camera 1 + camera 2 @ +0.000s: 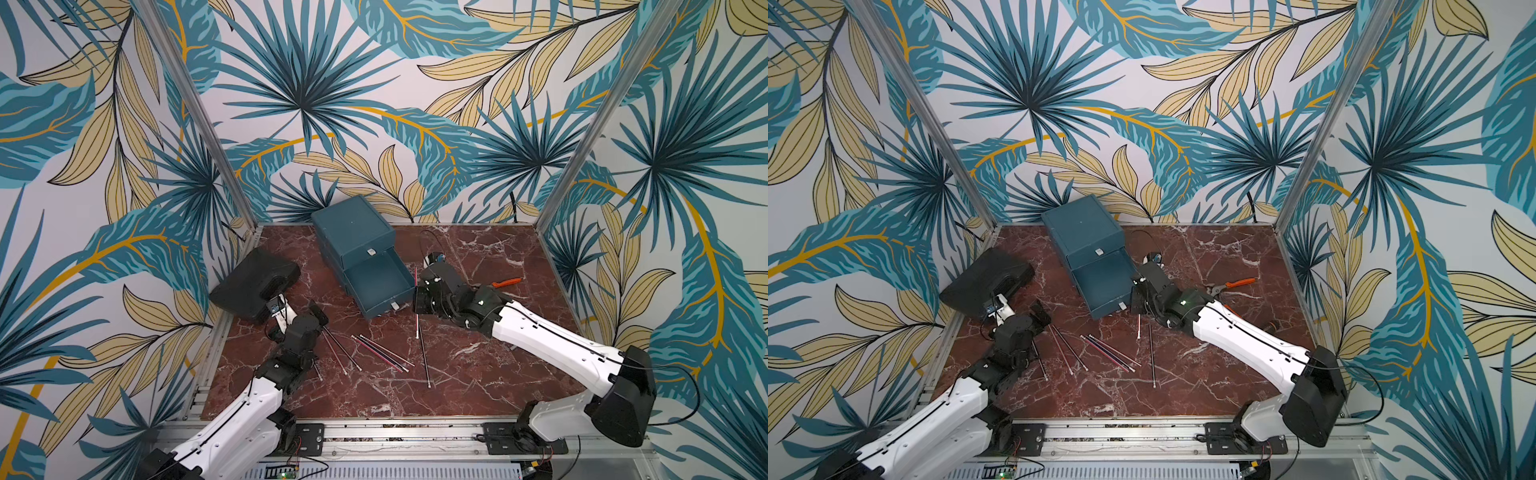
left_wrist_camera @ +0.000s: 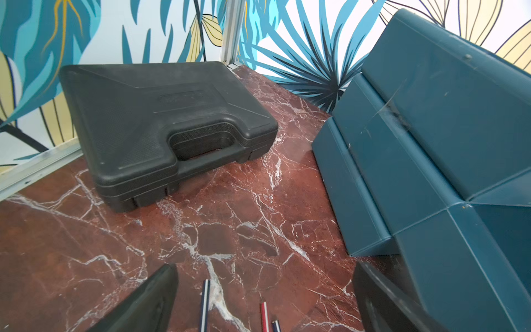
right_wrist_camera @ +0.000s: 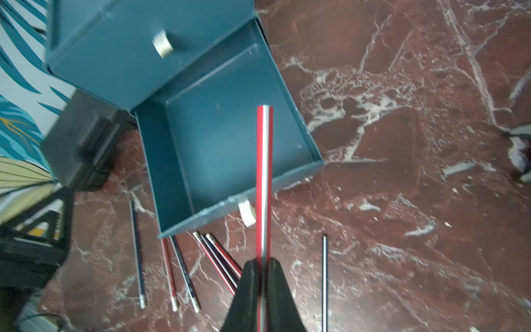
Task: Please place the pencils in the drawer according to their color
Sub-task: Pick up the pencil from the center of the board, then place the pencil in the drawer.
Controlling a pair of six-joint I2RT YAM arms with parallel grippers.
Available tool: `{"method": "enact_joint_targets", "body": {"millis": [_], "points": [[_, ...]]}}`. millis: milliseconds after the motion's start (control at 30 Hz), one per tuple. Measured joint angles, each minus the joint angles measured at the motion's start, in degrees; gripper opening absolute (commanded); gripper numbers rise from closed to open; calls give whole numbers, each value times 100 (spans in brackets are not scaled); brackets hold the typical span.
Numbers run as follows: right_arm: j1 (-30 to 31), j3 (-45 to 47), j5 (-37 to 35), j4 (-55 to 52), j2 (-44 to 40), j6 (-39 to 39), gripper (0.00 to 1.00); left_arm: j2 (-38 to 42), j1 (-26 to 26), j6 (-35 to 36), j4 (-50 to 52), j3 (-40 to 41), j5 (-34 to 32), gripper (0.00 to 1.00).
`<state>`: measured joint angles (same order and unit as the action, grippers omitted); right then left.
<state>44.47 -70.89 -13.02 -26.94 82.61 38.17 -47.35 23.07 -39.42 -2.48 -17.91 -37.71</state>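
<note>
The dark teal drawer chest [image 1: 353, 232] [image 1: 1084, 232] stands at the back of the table. One of its drawers [image 1: 374, 278] [image 3: 230, 138] is pulled out and shows nothing inside. My right gripper [image 1: 417, 297] [image 3: 262, 261] is shut on a red pencil [image 1: 416, 286] [image 3: 264, 172], just off the open drawer's right side. In the right wrist view the pencil's far end lies over the drawer. Several red and black pencils [image 1: 374, 353] [image 1: 1108, 353] lie loose on the table in front of the chest. My left gripper [image 1: 316, 315] [image 2: 265, 268] hangs open above three pencil tips [image 2: 204, 304].
A flat black case [image 1: 253, 286] [image 2: 161, 126] lies at the back left, close to my left arm. Orange-handled pliers [image 1: 507, 282] [image 1: 1237, 283] rest behind my right arm. One black pencil [image 1: 424, 357] lies apart from the others. Patterned walls close the table on three sides.
</note>
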Motion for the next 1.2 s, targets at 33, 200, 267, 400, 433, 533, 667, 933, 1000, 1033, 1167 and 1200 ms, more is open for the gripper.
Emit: {"method": "enact_joint_targets", "body": {"millis": [33,200,267,400,433,533,667,933,1000,1033,1167,1200], "points": [[-79,-68,74,168,92,22,0,-4,0,33,-35,0,22,100],[-275,-339,350,909,702,243,0,-66,0,212,-229,0,142,100],[-286,-437,426,1213,964,352,0,-98,0,289,-304,0,184,100],[-286,-732,485,1626,1388,494,0,-157,0,409,-424,0,243,100],[-286,-804,492,1714,1475,518,0,-177,0,433,-457,0,260,100],[-293,-997,516,1982,1716,623,0,-247,0,505,-553,0,306,100],[-306,-1032,535,2286,1884,774,0,-365,0,566,-649,0,356,100],[-323,-1045,627,2647,2249,1082,0,-450,0,629,-728,0,404,100],[-323,-1043,649,2684,2306,1163,0,-452,0,645,-734,0,409,100],[-323,-1040,667,2704,2328,1196,0,-452,0,645,-741,0,409,100],[-323,-1038,708,2717,2411,1266,11,-452,0,645,-767,0,409,100],[-323,-1038,710,2715,2430,1268,13,-452,0,645,-767,0,409,100]]}}
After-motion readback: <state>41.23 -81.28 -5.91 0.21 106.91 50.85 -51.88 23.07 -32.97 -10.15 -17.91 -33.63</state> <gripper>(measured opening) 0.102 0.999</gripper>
